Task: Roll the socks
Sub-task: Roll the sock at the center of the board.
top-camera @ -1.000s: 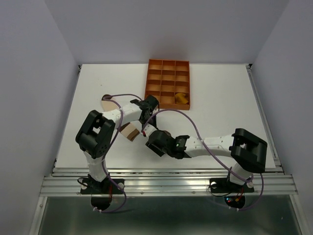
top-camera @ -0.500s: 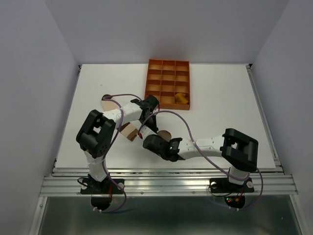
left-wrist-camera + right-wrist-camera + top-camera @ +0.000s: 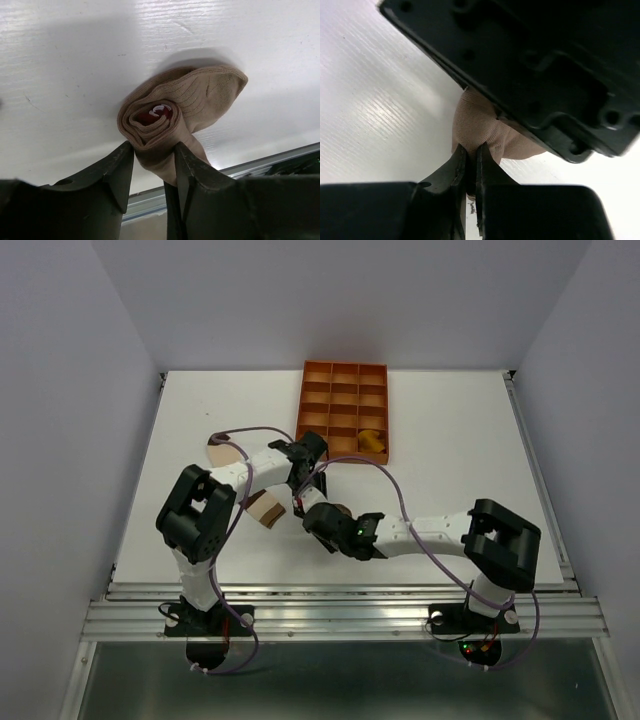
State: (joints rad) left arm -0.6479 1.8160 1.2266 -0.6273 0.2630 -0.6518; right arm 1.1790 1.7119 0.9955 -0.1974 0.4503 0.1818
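White table [image 3: 450,490], plain walls, both my arms reaching to the middle.

Top view: taupe sock [image 3: 337,509] sits mid-table between my two pincers, mostly hidden by them. Cream sock [image 3: 264,510] lies beside my left arm, part covered, and does not look rolled as far as I can see. Orange tray [image 3: 304,400] sits at the far side. Yellow sock [image 3: 372,441] is bundled in its near right compartment, and the other compartments look empty. My read: one done and stowed, one being finished, one left.

Left wrist: taupe sock is wound into a spiral on the table, with something red showing in the core and a loose end fanning out to the right. My left pincer [image 3: 154,147] has its jaws apart, straddling the roll's near edge, with fabric touching both. Whether they press on it I cannot tell.

Right wrist: my right pincer [image 3: 471,146] is closed, jaws nearly together, tips at the sock's edge. Cannot tell if fabric is pinched. A black housing [image 3: 540,75] blocks the rest.

What is left, I judge: get this roll to the tray, then do the cream one.
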